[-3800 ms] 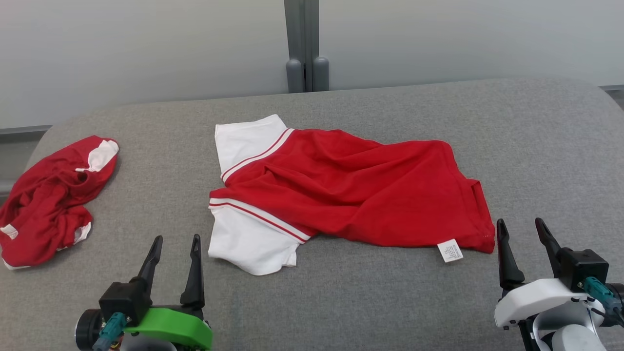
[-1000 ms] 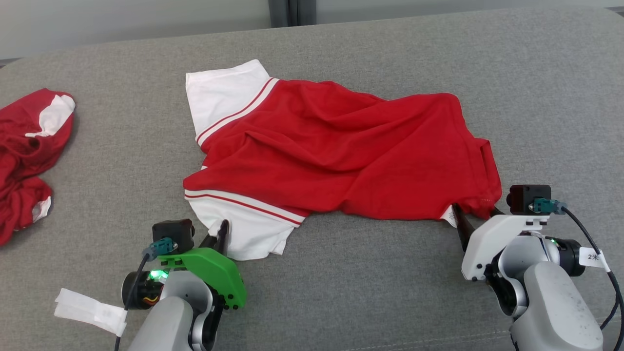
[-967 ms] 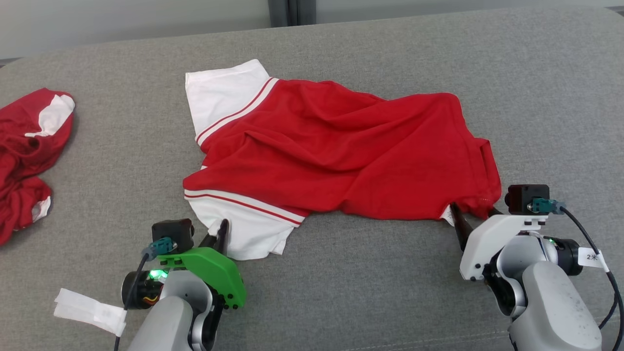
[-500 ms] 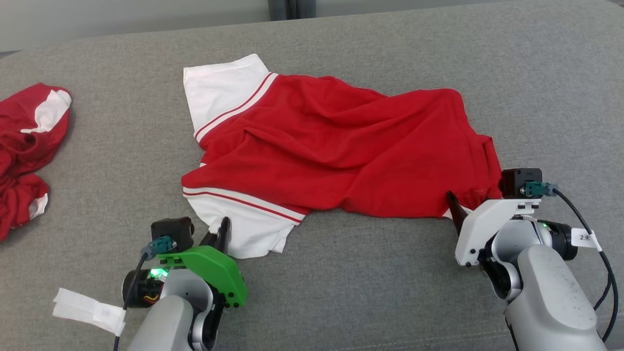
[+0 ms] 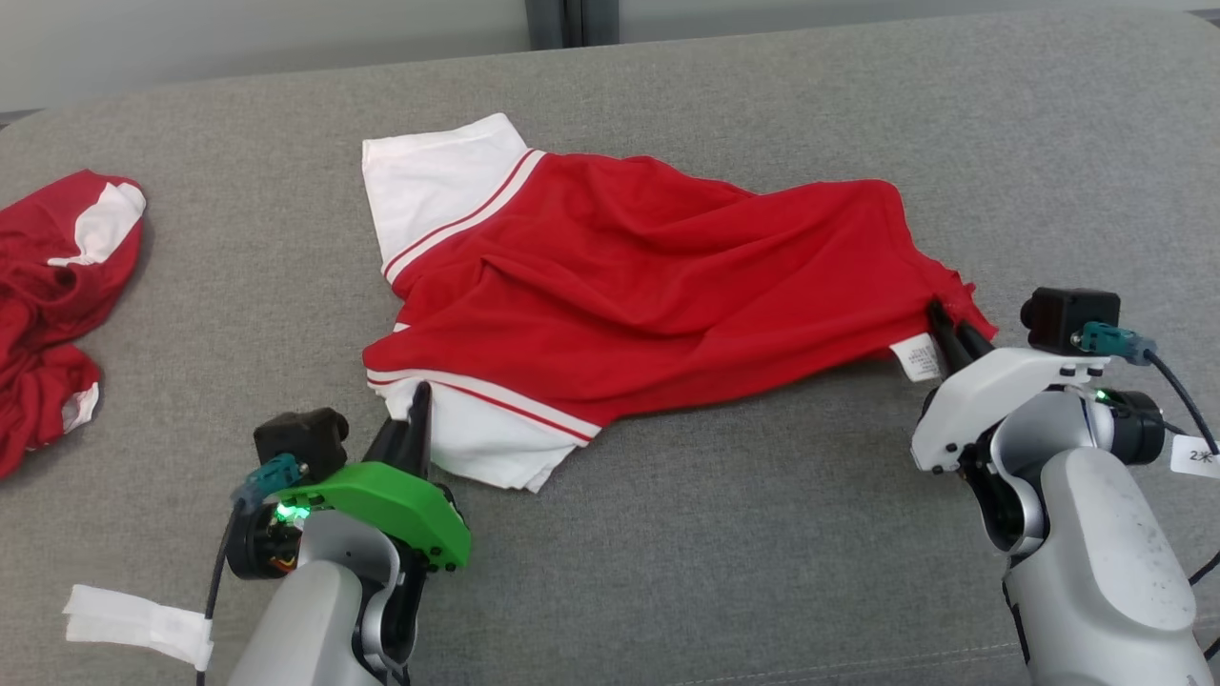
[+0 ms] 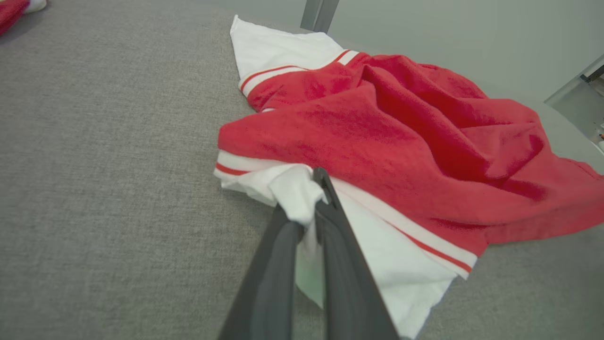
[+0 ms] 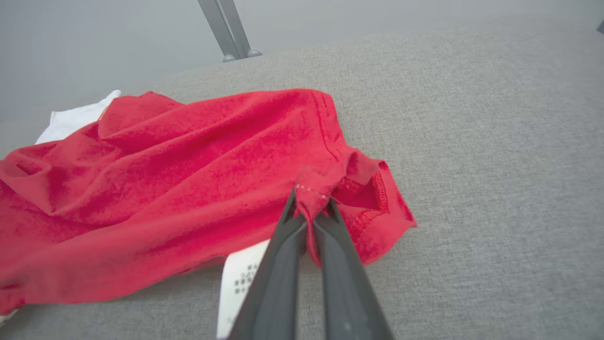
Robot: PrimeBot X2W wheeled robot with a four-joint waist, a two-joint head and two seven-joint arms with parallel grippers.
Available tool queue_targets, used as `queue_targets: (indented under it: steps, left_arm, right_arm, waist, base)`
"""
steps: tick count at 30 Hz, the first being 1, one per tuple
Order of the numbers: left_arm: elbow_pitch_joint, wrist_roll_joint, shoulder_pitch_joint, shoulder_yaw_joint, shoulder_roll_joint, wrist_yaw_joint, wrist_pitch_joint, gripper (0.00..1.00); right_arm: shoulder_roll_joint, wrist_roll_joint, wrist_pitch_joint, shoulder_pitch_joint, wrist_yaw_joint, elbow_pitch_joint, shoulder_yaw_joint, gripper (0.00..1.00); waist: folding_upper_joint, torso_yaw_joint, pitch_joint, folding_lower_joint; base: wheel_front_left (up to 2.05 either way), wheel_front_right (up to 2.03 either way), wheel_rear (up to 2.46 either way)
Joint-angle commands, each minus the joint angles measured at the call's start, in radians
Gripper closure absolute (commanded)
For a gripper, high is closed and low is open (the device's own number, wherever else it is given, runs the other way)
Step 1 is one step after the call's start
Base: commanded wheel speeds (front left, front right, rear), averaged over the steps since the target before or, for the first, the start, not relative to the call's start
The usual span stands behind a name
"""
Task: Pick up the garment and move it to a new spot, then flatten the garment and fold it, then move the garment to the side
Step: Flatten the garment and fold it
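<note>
Grey fabric-covered desk (image 5: 762,534), pale wall (image 5: 238,38) and grey post (image 5: 570,19) behind, red-and-white T-shirt (image 5: 648,286) pinched at sleeve by left gripper (image 5: 417,405), at hem by right gripper (image 5: 948,324)

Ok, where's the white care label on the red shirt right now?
In the head view the care label sits at the right, on the red shirt's near hem, just left of the right pincer gripping that corner.

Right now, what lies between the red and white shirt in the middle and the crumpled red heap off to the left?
Nothing lies there. In the head view, the grey surface between the shirt and the heap is bare.
</note>
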Motion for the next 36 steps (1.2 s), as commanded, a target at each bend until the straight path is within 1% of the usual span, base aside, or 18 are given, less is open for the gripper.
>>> queue_targets:
  steps: [1, 5, 7, 11, 14, 16, 18, 23, 26, 29, 33, 36]
  left_arm:
    - [-0.021, -0.026, -0.016, 0.014, -0.002, -0.011, -0.023, 1.00]
    - [-0.084, -0.102, -0.038, 0.045, -0.017, -0.051, -0.065, 1.00]
    - [-0.126, -0.149, -0.052, 0.051, -0.023, -0.074, -0.068, 1.00]
    - [-0.224, -0.253, -0.092, 0.067, -0.028, -0.100, -0.048, 1.00]
    - [-0.300, -0.335, -0.139, 0.085, -0.030, -0.109, -0.004, 1.00]
    - [-0.347, -0.380, -0.179, 0.104, -0.024, -0.109, 0.036, 1.00]
    - [-0.386, -0.412, -0.229, 0.126, -0.005, -0.100, 0.078, 1.00]
    - [-0.435, -0.460, -0.347, 0.164, 0.034, -0.072, 0.162, 1.00]
    - [-0.447, -0.474, -0.415, 0.178, 0.051, -0.055, 0.198, 1.00]
    - [-0.440, -0.482, -0.484, 0.183, 0.060, -0.048, 0.220, 1.00]
    - [-0.377, -0.442, -0.605, 0.184, 0.082, -0.039, 0.215, 1.00]
    - [-0.295, -0.374, -0.711, 0.164, 0.114, -0.064, 0.188, 1.00]
  right_arm:
    - [-0.002, 0.001, -0.014, 0.001, 0.000, -0.030, -0.006, 1.00]
    - [-0.002, 0.021, -0.019, 0.019, 0.000, -0.118, -0.006, 1.00]
    - [-0.003, 0.031, -0.016, 0.023, 0.000, -0.169, -0.007, 1.00]
    - [-0.007, 0.070, 0.001, 0.031, 0.000, -0.277, -0.011, 1.00]
    - [-0.024, 0.092, 0.030, 0.013, 0.000, -0.359, -0.010, 1.00]
    - [-0.038, 0.108, 0.057, -0.009, 0.000, -0.406, -0.003, 1.00]
    - [-0.055, 0.124, 0.091, -0.037, 0.000, -0.442, -0.001, 1.00]
    - [-0.098, 0.141, 0.149, -0.118, 0.000, -0.496, 0.012, 1.00]
    - [-0.113, 0.158, 0.191, -0.167, 0.000, -0.509, 0.018, 1.00]
    - [-0.125, 0.169, 0.227, -0.221, 0.000, -0.491, 0.017, 1.00]
    - [-0.108, 0.171, 0.254, -0.340, 0.000, -0.394, 0.033, 1.00]
    - [-0.068, 0.158, 0.206, -0.465, 0.000, -0.269, 0.064, 1.00]
  waist:
    - [0.0000, -0.005, -0.009, 0.0000]
    - [0.0000, -0.008, -0.028, 0.0000]
    - [0.0000, -0.010, -0.036, 0.0000]
    - [0.0000, -0.013, -0.051, 0.0000]
    - [0.0000, -0.019, -0.062, 0.0000]
    - [0.0000, -0.025, -0.068, 0.0000]
    - [0.0000, -0.036, -0.072, 0.0000]
    - [0.0000, -0.052, -0.066, 0.0000]
    - [0.0000, -0.063, -0.041, 0.0000]
    - [0.0000, -0.075, 0.008, 0.0000]
    - [0.0000, -0.109, 0.115, 0.0000]
    - [0.0000, -0.149, 0.201, 0.0000]
  base:
    - [0.00, 0.00, 0.00]
    - [0.00, 0.00, 0.00]
    - [0.00, 0.00, 0.00]
    - [0.00, 0.00, 0.00]
    - [0.00, 0.00, 0.00]
    - [0.00, 0.00, 0.00]
    - [0.00, 0.00, 0.00]
    - [0.00, 0.00, 0.00]
    - [0.00, 0.00, 0.00]
    - [0.00, 0.00, 0.00]
    - [0.00, 0.00, 0.00]
    - [0.00, 0.00, 0.00]
